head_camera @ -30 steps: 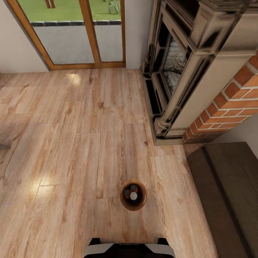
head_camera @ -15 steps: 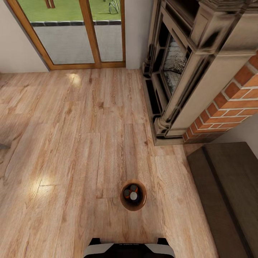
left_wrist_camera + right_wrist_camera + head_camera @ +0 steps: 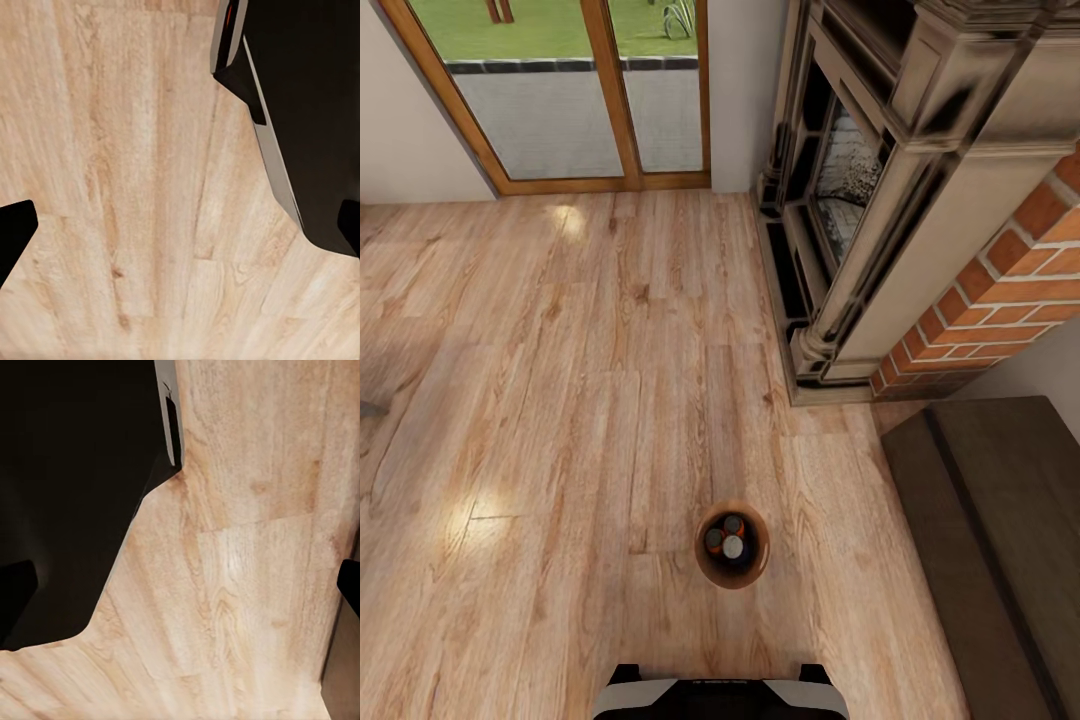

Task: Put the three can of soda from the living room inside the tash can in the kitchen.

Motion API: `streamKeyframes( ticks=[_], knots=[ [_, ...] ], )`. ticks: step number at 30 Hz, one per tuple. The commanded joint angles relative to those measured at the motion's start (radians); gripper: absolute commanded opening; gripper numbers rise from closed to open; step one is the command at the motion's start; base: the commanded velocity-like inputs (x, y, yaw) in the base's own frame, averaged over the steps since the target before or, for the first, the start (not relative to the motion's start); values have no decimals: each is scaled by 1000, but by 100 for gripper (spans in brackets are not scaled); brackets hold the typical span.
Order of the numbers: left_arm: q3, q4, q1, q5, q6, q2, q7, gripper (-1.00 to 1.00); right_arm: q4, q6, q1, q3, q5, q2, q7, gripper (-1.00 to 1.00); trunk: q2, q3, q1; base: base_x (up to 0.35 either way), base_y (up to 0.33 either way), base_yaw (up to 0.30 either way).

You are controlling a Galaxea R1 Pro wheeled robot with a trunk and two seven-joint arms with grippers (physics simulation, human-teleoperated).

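The tash can (image 3: pixel 757 566), a small round bin with a brown inner wall, stands on the warm wood-plank floor of the living room, just ahead of my base (image 3: pixel 720 696). Inside it, upright and close together, are the three can of soda: one orange-sided (image 3: pixel 733 523), one dark (image 3: pixel 714 540) and one showing a silvery top (image 3: pixel 733 547). In the left wrist view my left gripper (image 3: pixel 180 240) hangs open over bare planks, its fingertips (image 3: pixel 13 236) far apart. My right gripper (image 3: pixel 180 596) is likewise open over the floor, beside my dark body.
An ornate dark fireplace (image 3: pixel 850 200) and a red brick chimney (image 3: pixel 1000 290) stand at the right. A dark low piece of furniture (image 3: pixel 1000 540) fills the lower right. Wood-framed glass doors (image 3: pixel 560 90) are ahead on the left. Open floor stretches to the left.
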Motion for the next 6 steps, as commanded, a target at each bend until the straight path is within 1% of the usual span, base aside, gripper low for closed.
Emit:
streamKeyframes(
  ticks=[1,6],
  knots=[
    [0,0,0,0,0,0,0,100,0,0,0,0,0,0,0,100,0,0,0,0,0,0],
    [0,1,0,-1,0,-1,0,100,0,0,0,0,0,0,0,100,0,0,0,0,0,0]
  ],
)
